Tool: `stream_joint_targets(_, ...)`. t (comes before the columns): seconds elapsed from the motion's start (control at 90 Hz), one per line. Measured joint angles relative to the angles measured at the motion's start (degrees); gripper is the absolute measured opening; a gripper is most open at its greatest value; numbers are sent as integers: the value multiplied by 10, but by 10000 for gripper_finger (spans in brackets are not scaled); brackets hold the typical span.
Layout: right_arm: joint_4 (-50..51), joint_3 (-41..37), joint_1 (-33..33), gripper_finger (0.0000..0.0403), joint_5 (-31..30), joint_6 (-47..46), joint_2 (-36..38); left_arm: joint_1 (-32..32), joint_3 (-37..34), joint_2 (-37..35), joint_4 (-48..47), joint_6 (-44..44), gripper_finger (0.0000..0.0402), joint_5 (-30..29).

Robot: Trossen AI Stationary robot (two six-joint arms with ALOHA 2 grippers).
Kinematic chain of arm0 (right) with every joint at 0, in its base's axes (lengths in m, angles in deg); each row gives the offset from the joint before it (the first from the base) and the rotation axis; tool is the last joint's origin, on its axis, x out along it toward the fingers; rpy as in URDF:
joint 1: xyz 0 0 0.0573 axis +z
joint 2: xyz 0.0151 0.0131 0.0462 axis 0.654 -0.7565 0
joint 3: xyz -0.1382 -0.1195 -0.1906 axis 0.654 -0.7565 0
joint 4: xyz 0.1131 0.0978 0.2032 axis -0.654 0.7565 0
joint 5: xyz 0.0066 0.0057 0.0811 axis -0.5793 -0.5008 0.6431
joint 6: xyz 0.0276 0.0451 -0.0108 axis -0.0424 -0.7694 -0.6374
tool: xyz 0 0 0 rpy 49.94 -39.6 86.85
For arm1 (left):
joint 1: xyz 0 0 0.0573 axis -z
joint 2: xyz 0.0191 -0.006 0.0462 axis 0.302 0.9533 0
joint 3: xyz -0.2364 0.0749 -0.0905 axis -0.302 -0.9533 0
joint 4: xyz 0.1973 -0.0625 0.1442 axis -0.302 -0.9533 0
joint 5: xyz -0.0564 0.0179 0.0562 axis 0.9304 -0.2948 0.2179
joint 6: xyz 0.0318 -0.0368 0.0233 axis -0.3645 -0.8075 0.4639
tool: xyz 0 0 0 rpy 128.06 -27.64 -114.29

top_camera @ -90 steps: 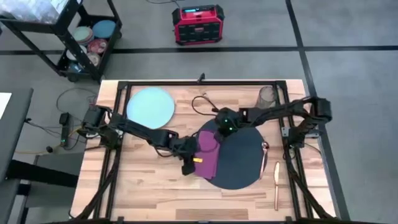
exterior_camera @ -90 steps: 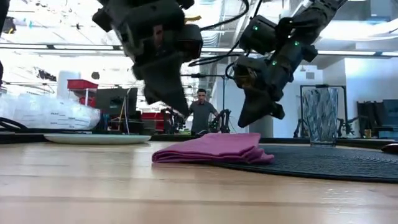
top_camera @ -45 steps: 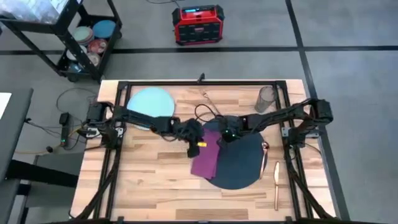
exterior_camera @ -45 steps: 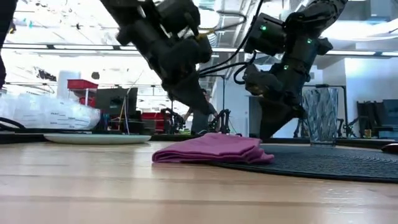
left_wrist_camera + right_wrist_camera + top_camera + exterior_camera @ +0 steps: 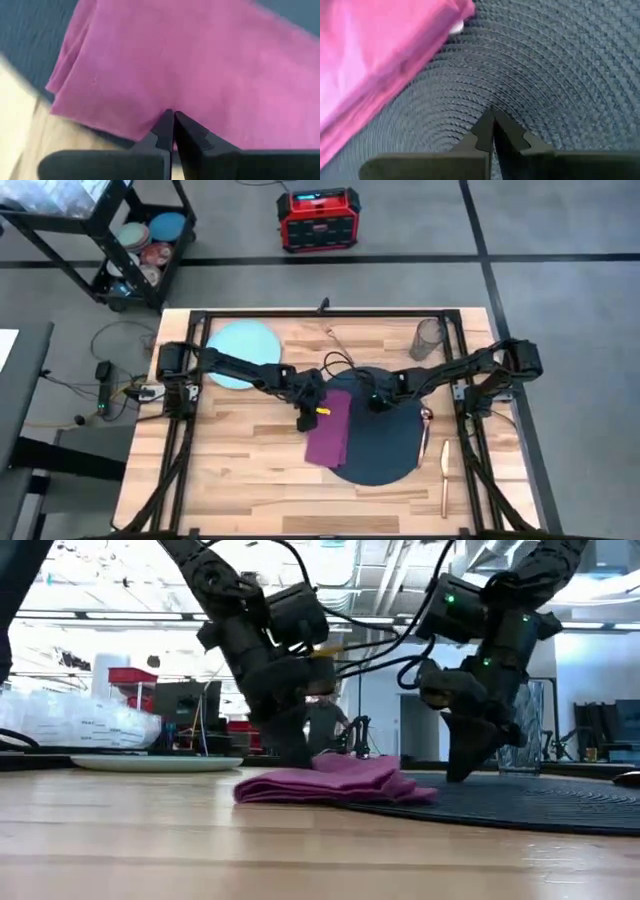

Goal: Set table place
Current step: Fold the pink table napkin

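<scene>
Low view shows my left gripper (image 5: 293, 755) pinched shut on the folded magenta cloth napkin (image 5: 335, 780), half on the dark round woven mat (image 5: 520, 802). My right gripper (image 5: 462, 768), closed, presses the mat. I should slide slowly.

I am seeing no text, label, brand, number or sign that I can read anywhere in these views, on the table, on my arms or in the room behind.

High view looks straight down; low view level across the table (image 5: 250, 470); wrist views close above napkin (image 5: 200, 65) and mat (image 5: 560, 75).
</scene>
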Motion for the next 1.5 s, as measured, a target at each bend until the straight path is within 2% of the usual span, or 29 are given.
stream_joint_targets(0.233,-8,-9,-17,0,20,0,0,18,-18,-49,-170,-19,0,-7)
stream_joint_targets(0.422,-8,-9,-23,0,26,15,-1,84,-89,-117,-246,-87,0,-8)
stream_joint_targets(0.556,-15,-10,-24,0,29,17,-1,151,-149,-191,-268,-183,0,-4)
stream_joint_targets(0.633,-25,-9,-20,0,26,24,11,187,-160,-247,-284,-260,0,-12)
stream_joint_targets(0.756,-52,10,8,0,25,70,42,233,-160,-341,-239,-386,0,-91)
stream_joint_targets(0.844,-125,32,28,0,72,106,50,255,-159,-378,-206,-445,0,-135)
stream_joint_targets(0.956,-179,58,37,0,125,119,4,276,-160,-371,-246,-513,0,-157)
stream_joint_targets(1.133,-192,145,31,0,191,147,-106,318,-173,-318,-275,-617,0,-156)
stream_joint_targets(1.189,-196,176,29,0,212,160,-133,334,-175,-304,-233,-633,0,-161)
stream_joint_targets(1.356,-169,270,3,0,265,192,-201,356,-177,-256,-11,-607,0,-192)
stream_joint_targets(1.5,-84,313,-17,0,240,224,-206,337,-177,-173,21,-606,0,-195)
